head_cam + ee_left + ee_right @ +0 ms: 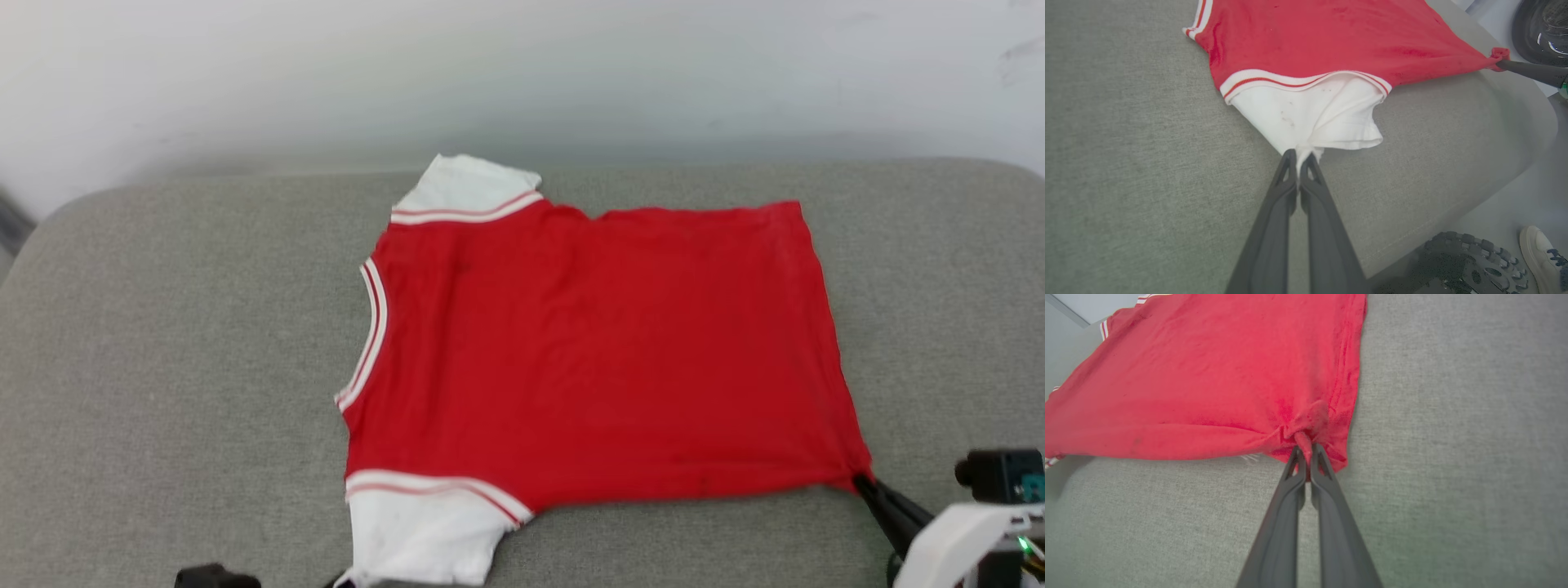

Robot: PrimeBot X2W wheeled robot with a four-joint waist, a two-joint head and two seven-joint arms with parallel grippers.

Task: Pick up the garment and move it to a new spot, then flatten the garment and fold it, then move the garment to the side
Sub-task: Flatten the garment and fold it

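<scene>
Left pincer [1299,157] tight on garment [604,351] sleeve, right pincer [1306,451] tight on hem; grey cushion [163,367], perhaps wall [522,73]

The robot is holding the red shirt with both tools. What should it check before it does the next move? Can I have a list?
1. Left tool pinching the near white sleeve: ok.
2. Right tool pinching the red hem corner: ok.
3. Shirt spread flat on the grey cushion: not yet, near edge held up, with small puckers at both pinches.
4. Far sleeve laid out, not tucked under: ok.
5. Which way the printed side faces: cannot tell, plain red is showing.
6. Shoe on the floor, apart from the shirt: ok.
</scene>
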